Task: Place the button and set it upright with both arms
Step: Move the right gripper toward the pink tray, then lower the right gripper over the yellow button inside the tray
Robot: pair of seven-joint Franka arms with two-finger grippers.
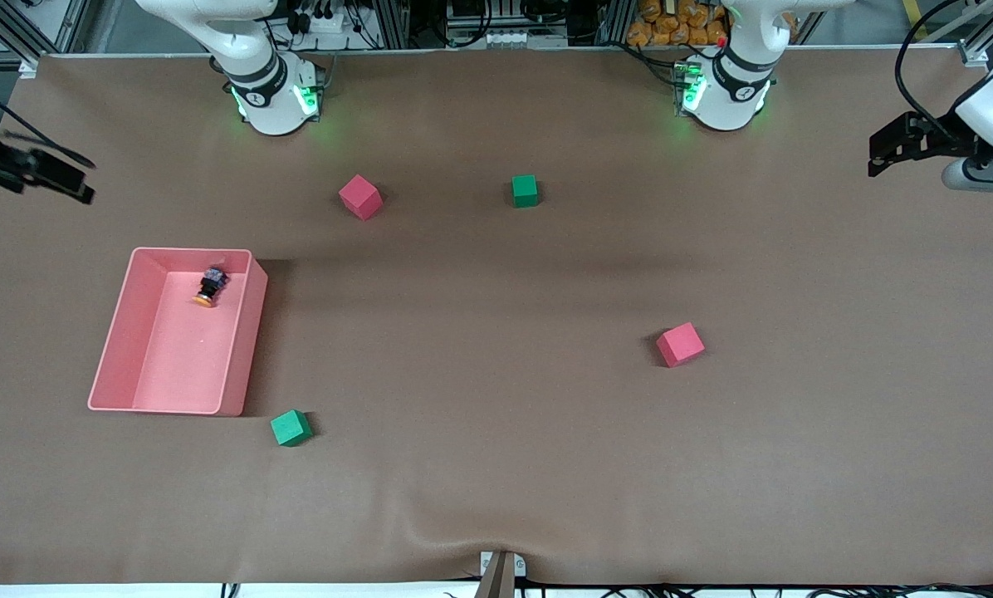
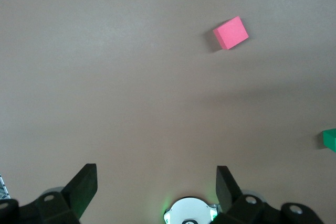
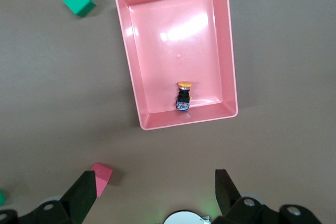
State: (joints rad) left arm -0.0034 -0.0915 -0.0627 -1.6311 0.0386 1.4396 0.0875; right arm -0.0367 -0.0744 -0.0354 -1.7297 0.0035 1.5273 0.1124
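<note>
Both arms (image 1: 247,50) are sporting glossy white shells with dark bands at the joints, and the bases are glowing green. The left gripper (image 2: 156,182) and right gripper (image 3: 156,184) are showing matte black wedge fingers with small screws.

Bright, even overhead light falls on the brown tabletop (image 1: 496,465). White glare patches shine on the floor of the pink tray (image 3: 137,56) beneath the right pincer (image 3: 155,190). Soft, short shadows edge the cubes. All views are sharp except for the motion-blurred right pincer in the front view.
</note>
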